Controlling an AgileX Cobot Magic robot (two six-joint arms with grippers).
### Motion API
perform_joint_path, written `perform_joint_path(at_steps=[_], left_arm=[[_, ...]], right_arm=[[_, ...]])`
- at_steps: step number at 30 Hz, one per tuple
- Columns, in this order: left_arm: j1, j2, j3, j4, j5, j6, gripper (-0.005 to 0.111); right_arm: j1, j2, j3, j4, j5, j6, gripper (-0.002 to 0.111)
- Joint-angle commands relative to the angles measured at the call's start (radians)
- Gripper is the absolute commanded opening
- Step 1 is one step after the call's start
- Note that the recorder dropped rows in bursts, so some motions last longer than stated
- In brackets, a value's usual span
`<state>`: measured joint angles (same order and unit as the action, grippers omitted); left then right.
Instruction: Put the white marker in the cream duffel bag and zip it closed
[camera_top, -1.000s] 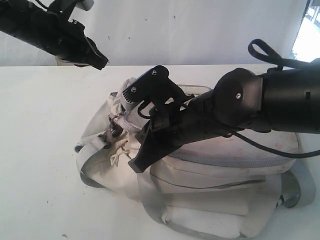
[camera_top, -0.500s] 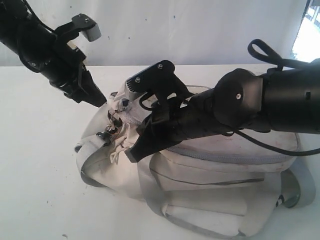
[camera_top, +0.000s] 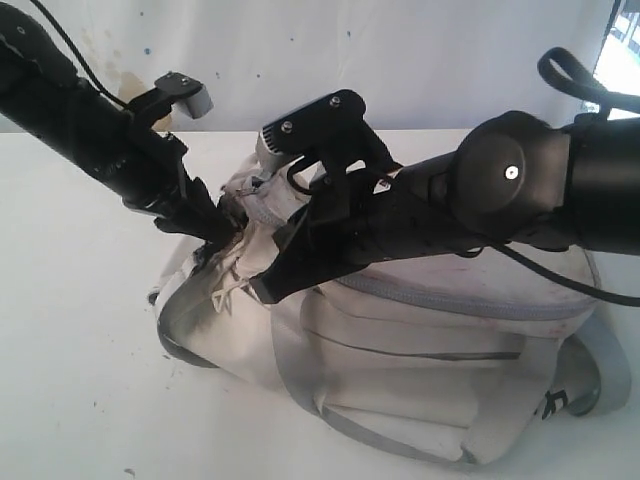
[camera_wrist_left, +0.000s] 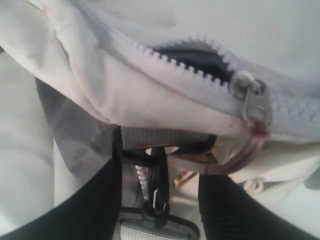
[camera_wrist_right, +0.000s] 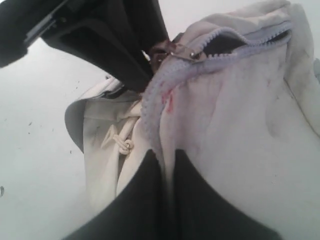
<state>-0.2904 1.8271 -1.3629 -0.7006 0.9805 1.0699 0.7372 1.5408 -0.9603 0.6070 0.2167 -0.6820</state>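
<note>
Both grippers at the zip end of the cream duffel bag (camera_top: 440, 330), its zip partly undone.
The bag lay on the white table (camera_top: 80, 380). The left gripper (camera_wrist_left: 162, 167) stood with jaws apart, straddling a grey webbing strap (camera_wrist_left: 160, 136) and gripping nothing, near the zip slider (camera_wrist_left: 247, 90) — dark lining (camera_wrist_left: 200, 57) showed in the unzipped gap. The right gripper (camera_wrist_right: 167, 156) was pinched tight on the bag's zip edge. The white marker could not be seen in any view.
</note>
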Motion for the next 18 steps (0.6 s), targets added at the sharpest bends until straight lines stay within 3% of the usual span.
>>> perform_joint_path(at_steps=[1,8,14,18], left_arm=[[0.0,-0.002,0.007,-0.095,-0.012,0.028,0.05],[0.0,-0.002,0.007,-0.109,0.214,0.207,0.05],[0.0,-0.002,0.007,-0.149,0.043,0.219,0.05],[0.0,0.0,0.007,-0.22,0.047,0.247,0.05]], right_arm=[[0.0,-0.014,-0.008,0.006,0.011,0.006,0.0],[0.0,-0.014,-0.004,0.0,0.013,0.006,0.0],[0.0,-0.014,-0.004,0.0,0.013,0.006,0.0],[0.0,-0.014,-0.004,0.0,0.013,0.006,0.0]])
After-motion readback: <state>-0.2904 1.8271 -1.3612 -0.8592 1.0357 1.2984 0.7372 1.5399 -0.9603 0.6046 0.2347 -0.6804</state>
